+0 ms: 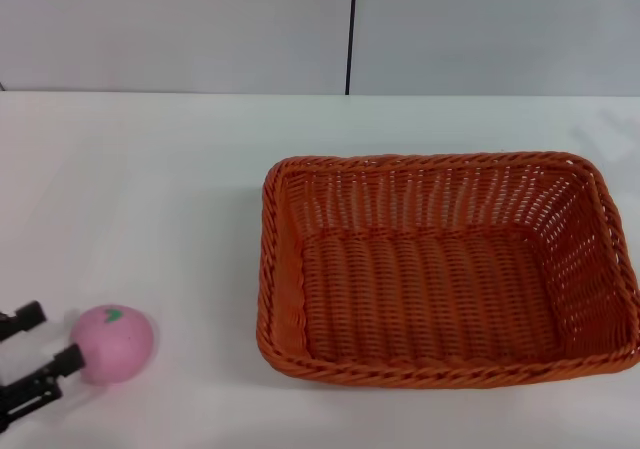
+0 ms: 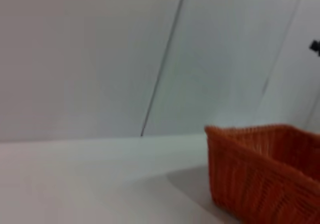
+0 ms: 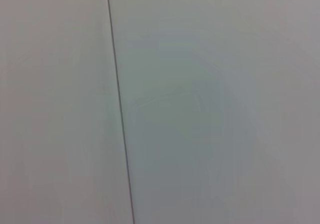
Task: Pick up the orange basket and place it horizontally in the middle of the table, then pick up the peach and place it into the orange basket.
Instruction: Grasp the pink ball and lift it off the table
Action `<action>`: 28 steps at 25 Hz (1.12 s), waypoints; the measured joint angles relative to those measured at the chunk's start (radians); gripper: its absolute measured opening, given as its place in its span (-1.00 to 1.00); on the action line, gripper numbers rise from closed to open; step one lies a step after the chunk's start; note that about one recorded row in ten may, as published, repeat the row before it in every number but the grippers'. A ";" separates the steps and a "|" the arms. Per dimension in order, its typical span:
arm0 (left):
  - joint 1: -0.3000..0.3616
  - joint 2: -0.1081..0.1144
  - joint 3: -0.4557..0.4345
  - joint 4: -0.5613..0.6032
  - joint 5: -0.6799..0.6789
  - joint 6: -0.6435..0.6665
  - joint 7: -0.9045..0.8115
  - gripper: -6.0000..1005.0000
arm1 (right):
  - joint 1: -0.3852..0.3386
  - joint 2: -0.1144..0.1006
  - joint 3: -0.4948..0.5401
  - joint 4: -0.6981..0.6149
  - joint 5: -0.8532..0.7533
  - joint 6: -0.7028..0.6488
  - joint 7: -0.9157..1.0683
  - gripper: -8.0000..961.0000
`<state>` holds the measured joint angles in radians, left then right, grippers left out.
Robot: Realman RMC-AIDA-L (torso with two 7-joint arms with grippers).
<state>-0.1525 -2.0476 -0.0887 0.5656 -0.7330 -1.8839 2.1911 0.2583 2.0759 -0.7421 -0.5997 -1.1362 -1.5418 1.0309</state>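
The orange basket [image 1: 450,269] lies lengthwise across the middle-right of the white table [image 1: 160,189], open side up and with nothing in it. One end of the orange basket [image 2: 265,174] also shows in the left wrist view. The pink peach [image 1: 113,342] rests on the table near the front left, well apart from the basket. My left gripper [image 1: 58,335] is at the front left edge, open, its two black fingers [image 1: 62,363] pointing at the peach; the nearer fingertip reaches the peach's side. My right gripper is out of view.
A pale grey wall with a dark vertical seam [image 1: 350,29] runs behind the table. The right wrist view holds only that wall and the seam [image 3: 119,109]. Bare tabletop lies between peach and basket.
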 joint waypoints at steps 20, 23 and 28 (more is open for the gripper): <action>-0.026 -0.014 0.075 -0.072 -0.001 0.184 0.052 0.17 | 0.003 0.001 0.043 0.155 0.082 -0.064 -0.050 0.11; -0.027 -0.014 0.077 -0.073 -0.001 0.191 0.055 -0.12 | -0.006 0.001 0.049 0.159 0.083 -0.068 -0.050 0.11; -0.030 -0.014 0.077 -0.073 -0.001 0.197 0.056 -0.57 | -0.009 0.000 0.056 0.175 0.084 -0.069 -0.051 0.11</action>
<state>-0.1829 -2.0616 -0.0114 0.4922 -0.7338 -1.6865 2.2471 0.2494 2.0761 -0.6863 -0.4251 -1.0526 -1.6107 0.9801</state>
